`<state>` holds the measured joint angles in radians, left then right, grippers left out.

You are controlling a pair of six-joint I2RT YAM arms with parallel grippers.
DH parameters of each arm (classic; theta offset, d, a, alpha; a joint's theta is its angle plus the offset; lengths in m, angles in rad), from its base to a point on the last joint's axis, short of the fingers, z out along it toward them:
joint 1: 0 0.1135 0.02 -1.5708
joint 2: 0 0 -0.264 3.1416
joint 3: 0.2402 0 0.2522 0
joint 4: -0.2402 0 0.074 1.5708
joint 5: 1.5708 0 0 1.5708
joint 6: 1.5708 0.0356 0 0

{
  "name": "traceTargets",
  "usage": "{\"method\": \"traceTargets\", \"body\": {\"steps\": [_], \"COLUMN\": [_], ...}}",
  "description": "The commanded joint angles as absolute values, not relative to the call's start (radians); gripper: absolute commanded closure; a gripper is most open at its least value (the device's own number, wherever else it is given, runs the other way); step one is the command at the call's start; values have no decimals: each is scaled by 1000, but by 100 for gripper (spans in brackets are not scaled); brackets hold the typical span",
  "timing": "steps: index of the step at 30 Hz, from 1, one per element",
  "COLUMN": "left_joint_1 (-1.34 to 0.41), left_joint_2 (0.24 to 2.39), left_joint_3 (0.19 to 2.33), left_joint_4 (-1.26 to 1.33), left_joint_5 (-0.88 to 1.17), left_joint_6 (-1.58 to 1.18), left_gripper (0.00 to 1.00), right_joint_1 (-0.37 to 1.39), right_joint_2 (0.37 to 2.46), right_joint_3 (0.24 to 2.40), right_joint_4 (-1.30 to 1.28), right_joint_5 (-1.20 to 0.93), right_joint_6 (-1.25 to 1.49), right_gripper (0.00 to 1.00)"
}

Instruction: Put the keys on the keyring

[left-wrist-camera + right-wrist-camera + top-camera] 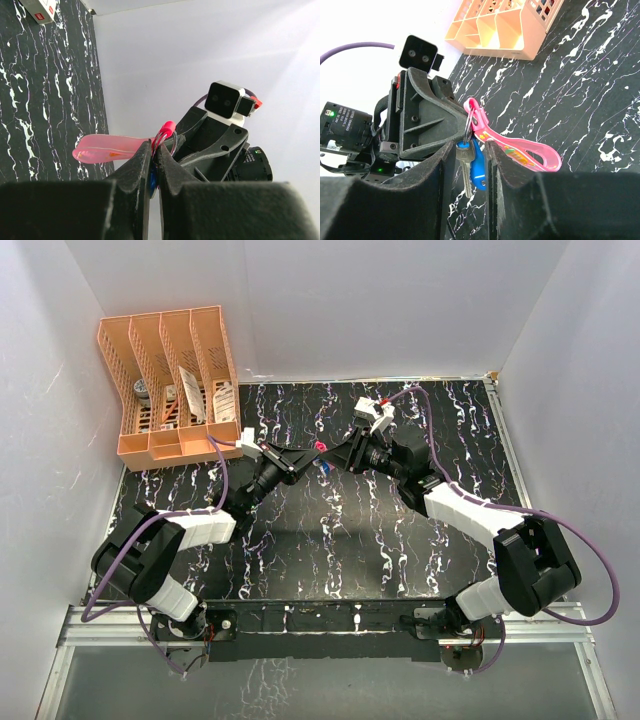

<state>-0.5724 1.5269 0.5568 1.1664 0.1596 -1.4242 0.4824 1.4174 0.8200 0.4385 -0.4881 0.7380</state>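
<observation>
Left jaws are clenching the keyring (467, 125) in the air over the middle of the bench (330, 540). The blue key (465, 152) is hanging between the right jaws, can't tell if they're pinching it, and the pink strap (520, 150) is sticking out sideways. I'm guessing it's mid-threading, so next it's needing a slow slide fully round the coil.

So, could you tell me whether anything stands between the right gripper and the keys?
Nothing visible does. The keys hang from the ring pinched by the left gripper, and they sit in the gap between the right gripper's fingers. The pink strap trails off to one side, not across the keys.
</observation>
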Motion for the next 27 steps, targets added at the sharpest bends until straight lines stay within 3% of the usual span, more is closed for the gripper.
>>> {"method": "traceTargets", "body": {"steps": [1,27], "left_joint_1": [-588,-597], "left_joint_2": [1519,1570], "left_joint_3": [541,556], "left_joint_4": [1199,1258], "left_joint_5": [172,163], "left_joint_6": [-1439,-1456], "left_gripper": [100,100], "right_joint_1": [477,471], "right_joint_2": [1410,1418], "right_joint_3": [824,811], "right_joint_4": [538,546], "right_joint_5": [-467,-500], "right_joint_6": [746,771], "right_gripper": [73,75]}}
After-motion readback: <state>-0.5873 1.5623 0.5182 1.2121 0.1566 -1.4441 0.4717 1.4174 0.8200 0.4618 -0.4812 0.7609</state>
